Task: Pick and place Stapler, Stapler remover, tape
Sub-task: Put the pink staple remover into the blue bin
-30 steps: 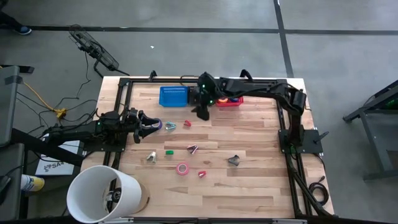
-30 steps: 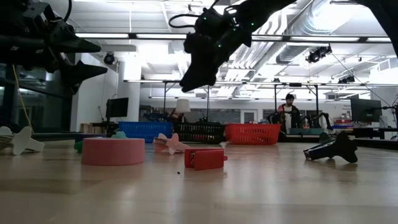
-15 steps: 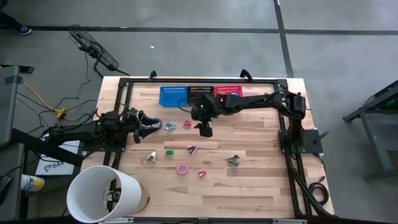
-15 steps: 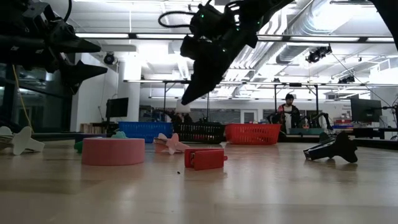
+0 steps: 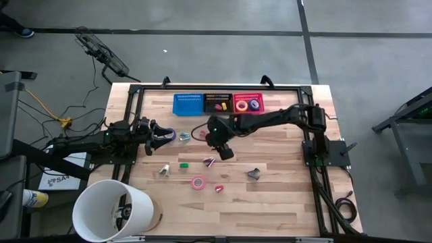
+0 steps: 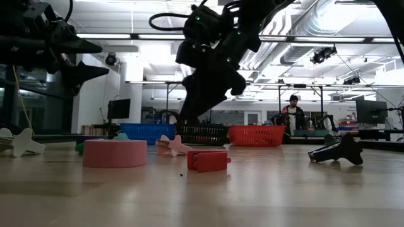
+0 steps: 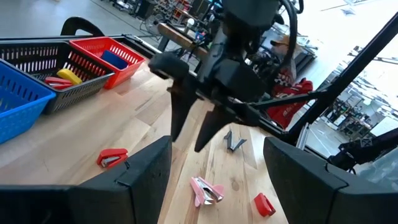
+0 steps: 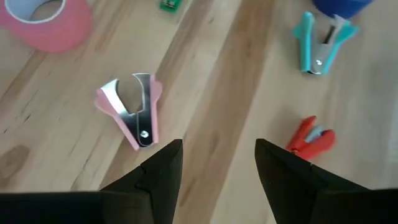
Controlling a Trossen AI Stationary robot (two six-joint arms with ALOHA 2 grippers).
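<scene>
My right gripper (image 5: 223, 153) (image 8: 217, 167) hangs open and tilted down above the table's middle, touching nothing. Just ahead of it on the wood lies a pink stapler remover (image 8: 134, 109) (image 5: 208, 160). Other removers lie flat: teal (image 8: 319, 41), black (image 5: 254, 174), white (image 5: 164, 170). One red stapler (image 8: 310, 140) (image 5: 203, 134) lies beyond the gripper, another (image 5: 219, 188) nearer the front. A pink tape roll (image 5: 198, 182) (image 8: 45, 22) rests on its flat side. My left gripper (image 5: 165, 137) (image 7: 217, 186) waits open and level at the left.
Blue (image 5: 188, 103), black (image 5: 217, 102) and red (image 5: 248, 103) baskets line the far edge; the red one holds yellow and blue tape rolls. A small green piece (image 5: 183, 164) lies on the wood. A big white cylinder (image 5: 111, 210) stands at the near left corner.
My right gripper has left the baskets at the far edge, moving toward the table's near edge and down, rolling about its own axis. It now hangs over the middle of the table by the pink stapler remover. Its fingers have stayed open with nothing between them.
</scene>
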